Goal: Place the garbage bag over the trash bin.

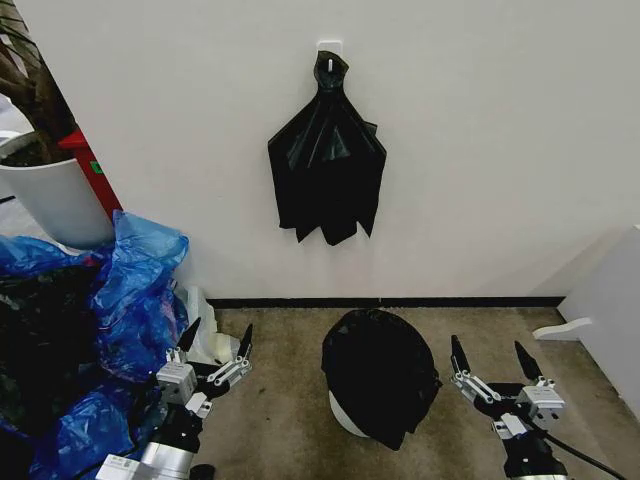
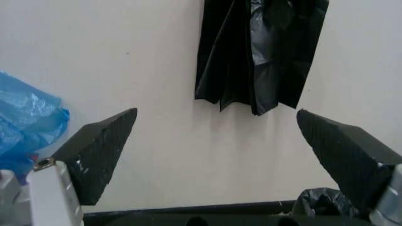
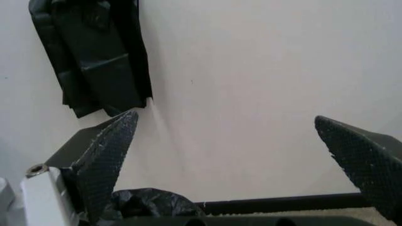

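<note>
The garbage bag (image 1: 380, 372) is a glossy black sheet draped over the trash bin on the carpet by the wall. Only a pale sliver of the bin's wall (image 1: 343, 418) shows low on its left side. My left gripper (image 1: 220, 335) hovers open to the left of the bin, apart from it, with nothing between its fingers. My right gripper (image 1: 488, 350) stands open to the right of the bin, also empty. The left wrist view has the open left gripper (image 2: 217, 113) facing the wall, with the bag's edge (image 2: 320, 201) beside it. In the right wrist view, the bag (image 3: 148, 203) lies beside the open right gripper (image 3: 226, 117).
A fan-shaped bunch of black bags (image 1: 327, 160) hangs from a wall hook above the bin. Blue plastic bags (image 1: 140, 290) pile up at the left, close to my left arm. Behind them stands a white plant pot (image 1: 55, 195). A white panel (image 1: 610, 310) borders the right.
</note>
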Available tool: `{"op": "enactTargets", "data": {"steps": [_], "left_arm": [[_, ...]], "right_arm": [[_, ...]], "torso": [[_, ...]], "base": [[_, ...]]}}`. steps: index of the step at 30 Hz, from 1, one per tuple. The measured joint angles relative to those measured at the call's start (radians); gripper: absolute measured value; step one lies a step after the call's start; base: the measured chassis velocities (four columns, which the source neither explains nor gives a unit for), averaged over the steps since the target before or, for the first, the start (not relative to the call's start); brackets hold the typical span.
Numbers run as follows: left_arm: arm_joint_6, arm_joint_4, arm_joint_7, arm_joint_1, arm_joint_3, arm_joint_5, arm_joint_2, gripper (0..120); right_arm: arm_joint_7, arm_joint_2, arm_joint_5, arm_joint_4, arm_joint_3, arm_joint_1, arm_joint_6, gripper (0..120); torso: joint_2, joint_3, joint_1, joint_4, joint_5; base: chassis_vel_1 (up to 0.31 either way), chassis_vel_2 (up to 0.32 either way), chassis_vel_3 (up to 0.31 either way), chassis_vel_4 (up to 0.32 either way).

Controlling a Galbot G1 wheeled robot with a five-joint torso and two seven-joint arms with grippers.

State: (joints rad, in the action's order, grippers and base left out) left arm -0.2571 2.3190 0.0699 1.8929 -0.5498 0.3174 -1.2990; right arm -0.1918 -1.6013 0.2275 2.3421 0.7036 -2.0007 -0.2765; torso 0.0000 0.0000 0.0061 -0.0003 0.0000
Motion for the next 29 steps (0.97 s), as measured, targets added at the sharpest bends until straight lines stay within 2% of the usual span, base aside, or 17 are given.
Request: {"op": "enactTargets", "data": {"steps": [29], "left_arm": [[0.000,0.000,0.000,0.000,0.000,0.000,0.000,100]], "right_arm": [[0.000,0.000,0.000,0.000,0.000,0.000,0.000,100]], "torso": [[0.000,0.000,0.000,0.0000,0.0000]], "base": [[0.000,0.000,0.000,0.000]]}}
